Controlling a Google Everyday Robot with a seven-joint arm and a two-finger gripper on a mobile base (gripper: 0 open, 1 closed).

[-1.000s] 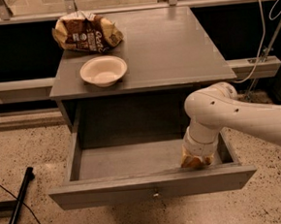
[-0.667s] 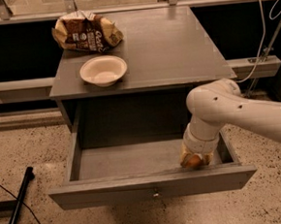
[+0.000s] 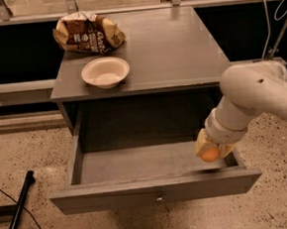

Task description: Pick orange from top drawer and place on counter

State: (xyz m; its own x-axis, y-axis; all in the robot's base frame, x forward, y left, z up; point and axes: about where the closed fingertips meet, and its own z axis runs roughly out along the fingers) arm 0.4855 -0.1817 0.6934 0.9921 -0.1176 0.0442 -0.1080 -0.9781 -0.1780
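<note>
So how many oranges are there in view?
1. The orange is held in the gripper, over the right end of the open top drawer. More could be hidden behind the arm.

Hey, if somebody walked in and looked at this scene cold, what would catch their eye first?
Most likely the big white robot arm at the right, its gripper shut on the orange over the right end of the open top drawer. Next, on the counter above, a white bowl near the front left edge and a crumpled brown snack bag behind it.
</note>
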